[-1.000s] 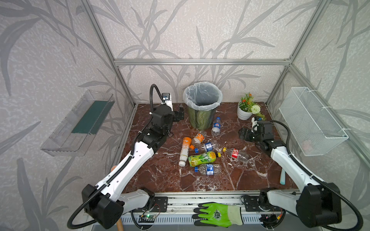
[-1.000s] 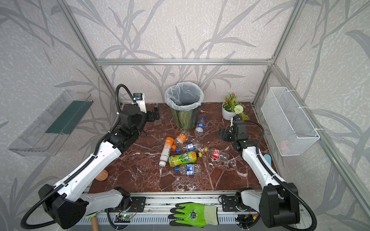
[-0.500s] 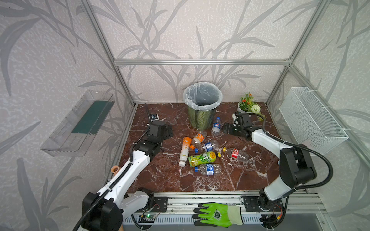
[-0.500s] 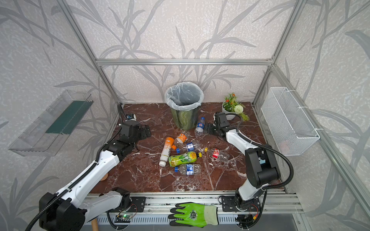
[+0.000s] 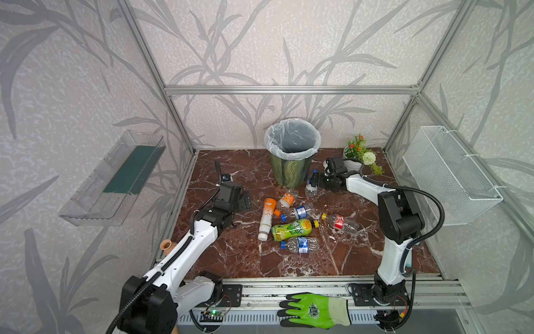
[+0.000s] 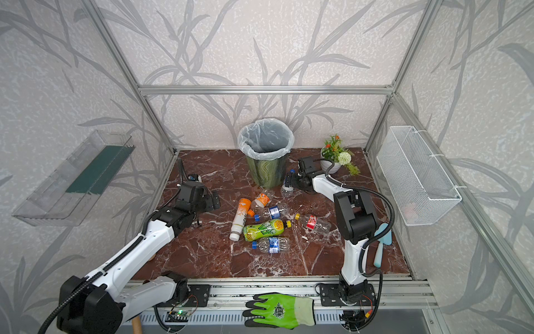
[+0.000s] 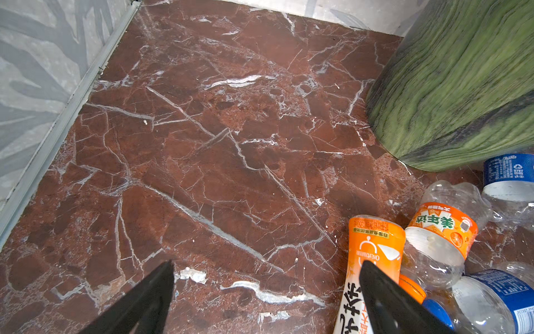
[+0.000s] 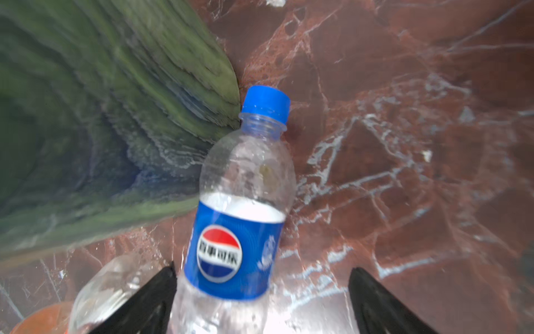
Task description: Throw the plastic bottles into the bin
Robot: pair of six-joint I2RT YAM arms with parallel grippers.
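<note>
The bin (image 5: 290, 172) (image 6: 267, 173), green and wavy with a white liner, stands at the back. A clear blue-labelled bottle (image 5: 311, 185) (image 8: 239, 219) lies at its foot. My right gripper (image 5: 318, 182) (image 8: 261, 269) is open around that bottle's lower body: one finger is against it, the other stands well clear. My left gripper (image 5: 245, 201) (image 7: 267, 264) hangs open low over bare floor, beside the tall white-orange bottle (image 5: 267, 215) (image 7: 372, 251). Several more bottles lie mid-floor: orange-labelled (image 5: 286, 199), green-yellow (image 5: 291, 229), red-labelled (image 5: 339, 223), blue-labelled (image 5: 302, 245).
A white flower pot (image 5: 354, 162) stands just behind my right gripper. A wire basket (image 5: 450, 173) hangs on the right wall and a clear shelf (image 5: 115, 176) on the left wall. A green glove (image 5: 313, 310) lies on the front rail, a blue trowel (image 6: 381, 243) by the right arm.
My right arm swung in from the right side to the bin's foot and now straddles the blue-labelled bottle. My left gripper dropped from high beside the bin to low beside the pile.
</note>
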